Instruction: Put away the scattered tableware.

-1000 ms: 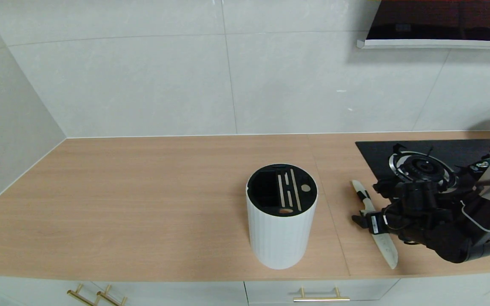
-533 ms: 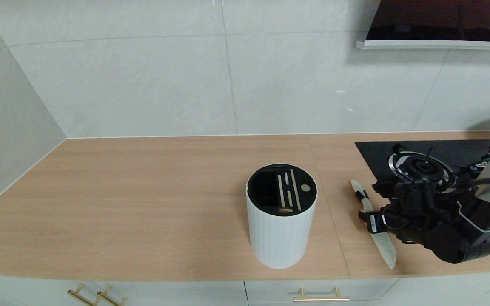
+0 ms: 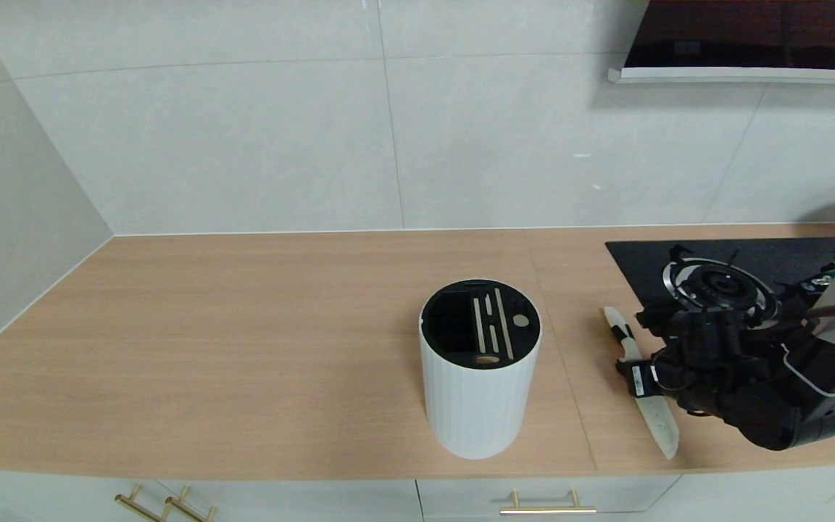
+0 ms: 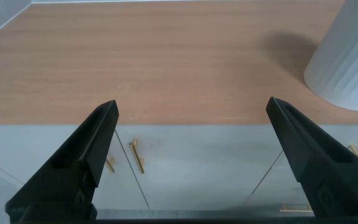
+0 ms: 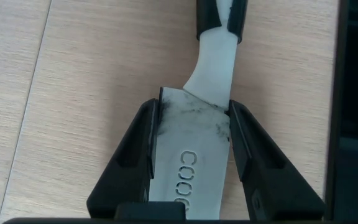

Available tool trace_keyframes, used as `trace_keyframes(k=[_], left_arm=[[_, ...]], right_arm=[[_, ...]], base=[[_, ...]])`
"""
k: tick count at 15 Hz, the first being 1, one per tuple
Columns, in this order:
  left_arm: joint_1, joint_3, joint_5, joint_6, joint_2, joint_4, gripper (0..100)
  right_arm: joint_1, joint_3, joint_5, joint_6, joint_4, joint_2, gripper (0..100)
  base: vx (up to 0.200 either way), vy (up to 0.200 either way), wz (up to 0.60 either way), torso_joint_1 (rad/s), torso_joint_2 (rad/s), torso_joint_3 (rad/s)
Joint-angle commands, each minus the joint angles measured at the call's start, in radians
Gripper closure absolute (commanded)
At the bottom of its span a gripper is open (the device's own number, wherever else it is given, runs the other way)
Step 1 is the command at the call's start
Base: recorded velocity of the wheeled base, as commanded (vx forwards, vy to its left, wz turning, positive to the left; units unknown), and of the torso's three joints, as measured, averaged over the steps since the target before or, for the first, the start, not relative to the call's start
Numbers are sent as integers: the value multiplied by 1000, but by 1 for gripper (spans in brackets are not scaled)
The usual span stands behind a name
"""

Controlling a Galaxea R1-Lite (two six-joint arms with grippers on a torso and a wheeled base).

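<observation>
Your right end effector (image 5: 194, 115) grips the white-bladed knife (image 3: 658, 424) right of the white ribbed cylindrical holder (image 3: 479, 395); left end effector (image 4: 191, 106) open.

Wooden countertop (image 3: 243, 348) against pale tiled wall (image 3: 243, 145), white cabinets (image 3: 316, 502) with brass handles (image 3: 546, 505), black hob (image 3: 638, 262).

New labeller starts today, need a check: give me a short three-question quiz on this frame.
1. True or false: the white-bladed knife with the black-and-white handle stands in a slot of the white ribbed cylindrical holder.
2. The right hand has its fingers against the knife's: A) handle B) blade C) nothing, they hang clear.
3. Fill in: the left hand, above the wooden counter at its front edge, is ___ (open/shut).
Key: 1 false, it is outside the holder, to its right; 2 B; 3 open.
</observation>
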Motion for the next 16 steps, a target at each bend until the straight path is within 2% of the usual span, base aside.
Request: trace_keyframes(k=[1, 3, 7, 9, 10, 13, 16], left_arm=[[0, 0, 0, 0, 1, 0, 0], [0, 0, 0, 4, 1, 0, 0], [0, 0, 0, 15, 1, 0, 0], [0, 0, 0, 6, 1, 0, 0], [0, 0, 0, 6, 1, 0, 0], [0, 0, 0, 6, 1, 0, 0], [0, 0, 0, 10, 1, 0, 0]], right_arm=[[0, 17, -1, 1, -17, -56, 100], [-1, 51, 5, -2, -23, -110, 100], [0, 88, -7, -5, -152, -198, 100], [8, 88, -9, -5, -135, -319, 100], [16, 55, -10, -12, -96, -368, 100], [80, -156, -15, -22, 143, -469, 100], [143, -189, -16, -19, 174, -537, 100]], base=[[0, 0, 0, 0, 0, 0], [0, 0, 0, 0, 0, 0], [0, 0, 0, 0, 0, 0], [0, 0, 0, 0, 0, 0], [0, 0, 0, 0, 0, 0], [0, 0, 0, 0, 0, 0], [0, 0, 0, 0, 0, 0]])
